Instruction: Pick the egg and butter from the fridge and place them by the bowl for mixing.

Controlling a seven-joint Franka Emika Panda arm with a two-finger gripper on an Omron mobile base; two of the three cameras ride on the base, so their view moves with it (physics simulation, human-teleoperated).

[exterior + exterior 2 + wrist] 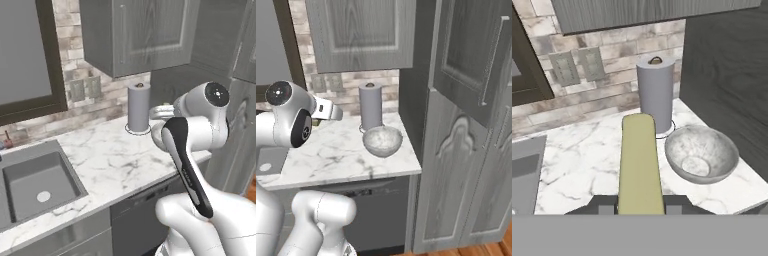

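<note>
Hand view puts the butter (640, 165) right up close: the olive-yellow stick runs lengthwise away from the camera, clamped at its near end between the two dark fingertips (604, 206) of the gripper (640, 207), the jaws drawn in narrow on it. The stick hangs above the white marble counter (582, 160), not touching it.

Just past the butter's right side sits the mottled grey bowl (701, 154), upright on the counter near the right end. Behind the butter's far tip stands a grey paper towel roll (656, 92) on its round base, just beside the bowl's back-left rim. To the left, a corner of the grey sink (524, 172) is set into the counter.

Farther back, the brick backsplash carries two wall outlet plates (577, 66), with grey upper cabinets (361, 32) overhead.

From the right base view, the bowl (382, 141) sits in front of the roll (370, 106), close to the tall grey panel at the counter's right end. The fridge (466, 165) stands beyond that, its upper left door open.
</note>
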